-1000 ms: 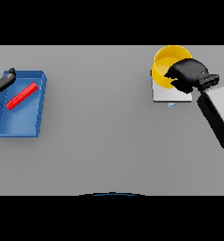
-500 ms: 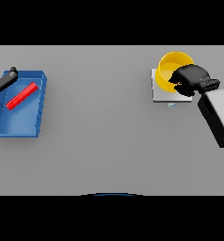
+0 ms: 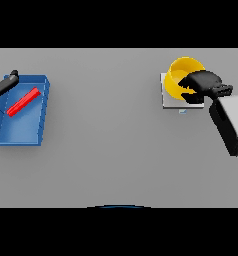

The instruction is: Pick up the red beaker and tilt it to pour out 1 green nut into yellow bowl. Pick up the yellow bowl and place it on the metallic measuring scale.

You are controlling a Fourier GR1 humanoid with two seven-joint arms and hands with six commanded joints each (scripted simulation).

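On the right of the table, the right hand [image 3: 203, 82] grips the yellow bowl [image 3: 183, 74] by its rim, over the metallic scale [image 3: 172, 95]. Placing looks nearly done; next, release. Far left, the left hand [image 3: 3, 86] rests relaxed at the blue tray [image 3: 21, 132] holding the red beaker [image 3: 23, 102].

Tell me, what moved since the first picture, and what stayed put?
The yellow bowl tipped more upright and moved a little toward the table's middle, over the metallic scale, carried by the right hand, which stays curled on its rim. The left hand, blue tray and red beaker stayed put.
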